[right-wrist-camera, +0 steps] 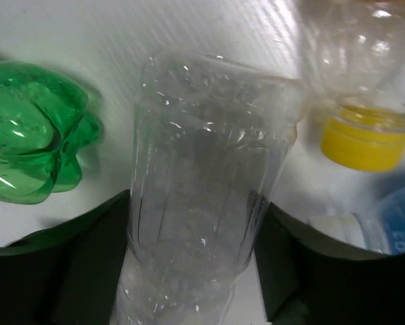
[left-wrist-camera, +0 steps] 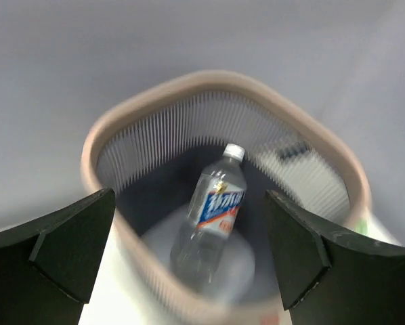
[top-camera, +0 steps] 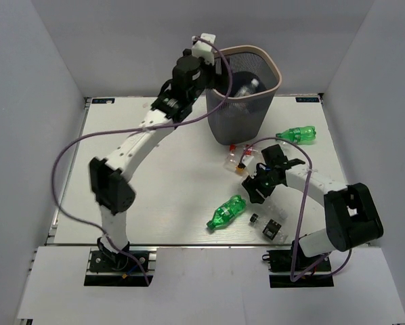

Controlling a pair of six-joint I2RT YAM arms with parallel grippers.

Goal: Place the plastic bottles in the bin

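The left end effector (left-wrist-camera: 190, 196) hangs over the mouth of the bin (left-wrist-camera: 94, 145) with its two dark fingers spread wide and nothing between them. Below it, inside the bin, lies a clear bottle with a blue label (left-wrist-camera: 216, 210). Its long axis is tilted, with the base low on the bin floor and the white cap pointing up toward the far side of the rim. The bin stands at the far middle of the bench (top-camera: 155, 203). The right end effector (right-wrist-camera: 197, 203) is low over the bench in front of the bin, and its fingers flank a clear, unlabelled bottle (right-wrist-camera: 202, 135), standing close against its two sides. The pictures do not settle whether they already pinch it. That bottle's long axis runs straight out from the wrist along the gap between the fingers, with its broad end away from the wrist and the narrower end toward it. Just left of it in the wrist view sits the lobed base of a green bottle (right-wrist-camera: 26, 149). To its right are a clear bottle with a yellow cap (right-wrist-camera: 365, 142) pointing back toward the wrist, and the white-capped end of another blue-labelled bottle (right-wrist-camera: 392, 230). From above, one green bottle (top-camera: 226, 212) lies slantwise near the front of the bench. A second green one (top-camera: 299, 134) lies right of the bin with its neck pointing left. One small dark-labelled bottle lies near the front edge.
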